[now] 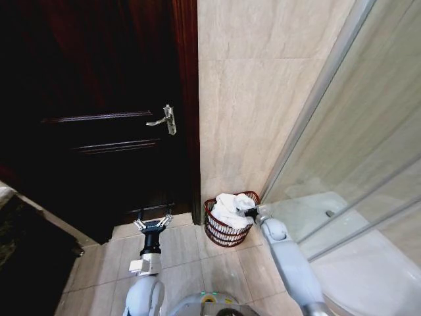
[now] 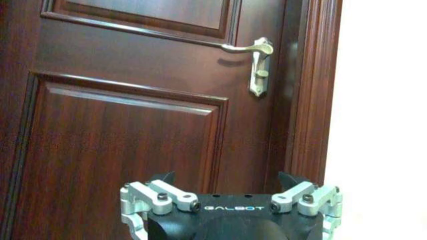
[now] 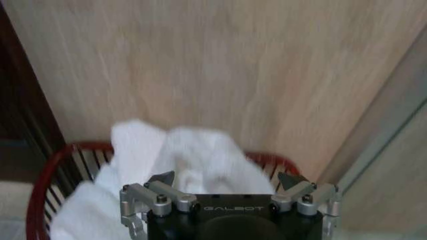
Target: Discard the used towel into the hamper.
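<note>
The hamper is a small round red-brown wire basket standing on the floor in the corner where the door frame meets the tiled wall. A crumpled white towel lies in it, heaped above the rim and draped over one side. My right gripper hovers at the hamper's right rim, just off the towel. In the right wrist view the right gripper is open, with the towel and red rim beyond its fingertips. My left gripper is open above the floor tiles, facing the door.
A dark wooden door with a silver lever handle fills the left; the left gripper faces its panel. A glass shower screen and white shower tray bound the right. Beige floor tiles lie ahead.
</note>
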{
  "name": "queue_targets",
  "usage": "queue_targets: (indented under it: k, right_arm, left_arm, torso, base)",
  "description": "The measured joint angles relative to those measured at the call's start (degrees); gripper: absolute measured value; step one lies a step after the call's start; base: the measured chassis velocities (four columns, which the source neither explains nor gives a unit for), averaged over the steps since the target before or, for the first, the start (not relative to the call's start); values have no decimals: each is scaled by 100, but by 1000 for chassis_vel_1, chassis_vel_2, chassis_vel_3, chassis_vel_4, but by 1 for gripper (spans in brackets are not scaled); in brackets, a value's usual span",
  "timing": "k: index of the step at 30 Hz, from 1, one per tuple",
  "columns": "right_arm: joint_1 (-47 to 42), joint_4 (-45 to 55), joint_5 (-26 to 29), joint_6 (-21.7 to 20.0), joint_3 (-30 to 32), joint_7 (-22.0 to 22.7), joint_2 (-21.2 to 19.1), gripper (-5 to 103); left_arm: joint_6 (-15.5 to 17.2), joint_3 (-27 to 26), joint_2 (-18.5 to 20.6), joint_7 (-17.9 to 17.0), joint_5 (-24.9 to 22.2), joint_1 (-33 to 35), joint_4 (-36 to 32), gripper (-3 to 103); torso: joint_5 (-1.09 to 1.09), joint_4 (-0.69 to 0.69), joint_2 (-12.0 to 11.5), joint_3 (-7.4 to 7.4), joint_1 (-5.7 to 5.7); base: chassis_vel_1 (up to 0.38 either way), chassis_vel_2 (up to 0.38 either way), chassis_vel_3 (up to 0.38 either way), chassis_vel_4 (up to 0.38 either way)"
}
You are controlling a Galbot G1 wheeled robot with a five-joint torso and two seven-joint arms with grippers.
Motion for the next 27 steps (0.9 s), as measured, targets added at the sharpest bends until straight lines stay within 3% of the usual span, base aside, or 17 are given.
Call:
queue_targets:
  k: [7,17,21,27]
  right_arm:
    - [367,-22,240,43,-191,-228,4,100]
    - [937,-987,317,-91,-477,-518,474,100]
    - [1143,-1633,130,-80,-449,-560,758,100]
    - [1532,-2858,-225,289,-216,-556,1079,100]
  left_arm:
    - [-9,-20,5,-2,-1,-11,35,100]
    - [3,-120,46,-11,-13,-20,39,100]
    - [6,-160,51,-21,-28,-22,40,100]
    - [6,-255,107,-23,-112,-16,65,100]
  torso:
    - [-3,1,2,-1,0]
    - [-2,0,1,0,0]
    - [-2,1,2,0,0]
    - [-3,1,2,0,0]
  base:
    - [0,0,0,0]
    - [0,0,0,0]
    - [0,0,0,0]
    - [0,0,0,0]
